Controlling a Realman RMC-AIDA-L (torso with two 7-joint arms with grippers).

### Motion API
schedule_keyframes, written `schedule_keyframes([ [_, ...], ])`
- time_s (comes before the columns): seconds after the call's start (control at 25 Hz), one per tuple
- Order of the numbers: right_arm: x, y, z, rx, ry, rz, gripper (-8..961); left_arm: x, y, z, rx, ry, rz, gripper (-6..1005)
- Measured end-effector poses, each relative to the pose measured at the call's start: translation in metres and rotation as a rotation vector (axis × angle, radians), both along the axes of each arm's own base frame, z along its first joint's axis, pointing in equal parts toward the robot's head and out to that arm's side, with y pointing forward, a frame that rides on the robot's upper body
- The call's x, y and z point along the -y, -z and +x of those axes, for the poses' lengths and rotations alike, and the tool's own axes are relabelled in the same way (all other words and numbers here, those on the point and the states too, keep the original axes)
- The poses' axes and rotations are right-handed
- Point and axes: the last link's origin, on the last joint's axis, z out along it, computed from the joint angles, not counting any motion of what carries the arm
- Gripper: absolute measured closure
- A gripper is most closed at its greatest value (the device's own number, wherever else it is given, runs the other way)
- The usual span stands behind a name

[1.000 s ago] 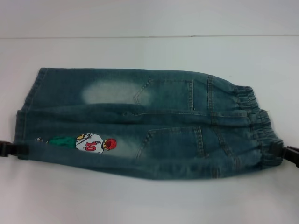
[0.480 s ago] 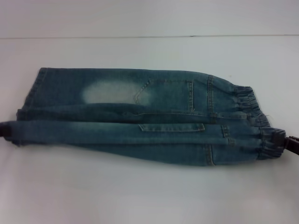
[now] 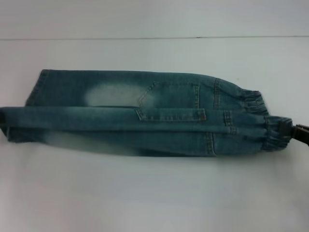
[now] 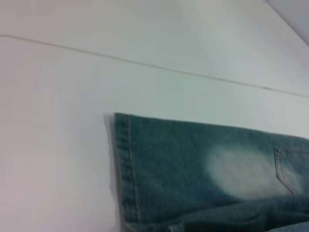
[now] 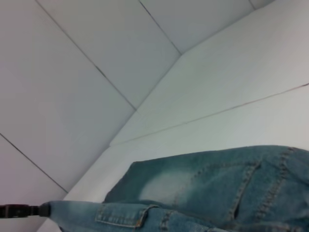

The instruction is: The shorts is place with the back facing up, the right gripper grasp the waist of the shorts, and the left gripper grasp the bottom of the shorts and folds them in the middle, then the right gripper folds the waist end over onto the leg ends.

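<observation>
The lengthwise fold is under way, by my reading: the near leg of the shorts is lifted and carried partway over the far leg, not yet laid flat. The waist-to-hem fold remains. The right gripper sits at the waist on the shorts' right end, apparently clamped on it. The left gripper holds the hem at their left end; its jaws I cannot tell. One pair of shorts, two grippers, two back pockets showing.
</observation>
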Motion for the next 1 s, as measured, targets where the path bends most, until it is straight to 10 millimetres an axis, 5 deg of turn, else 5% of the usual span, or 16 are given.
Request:
schedule_keyframes([
  [1.0,-0.059,-0.042,-0.012,0.119,0.052,0.045,871,-0.046,0.023,0.014,0.062,-0.017,0.176,954],
])
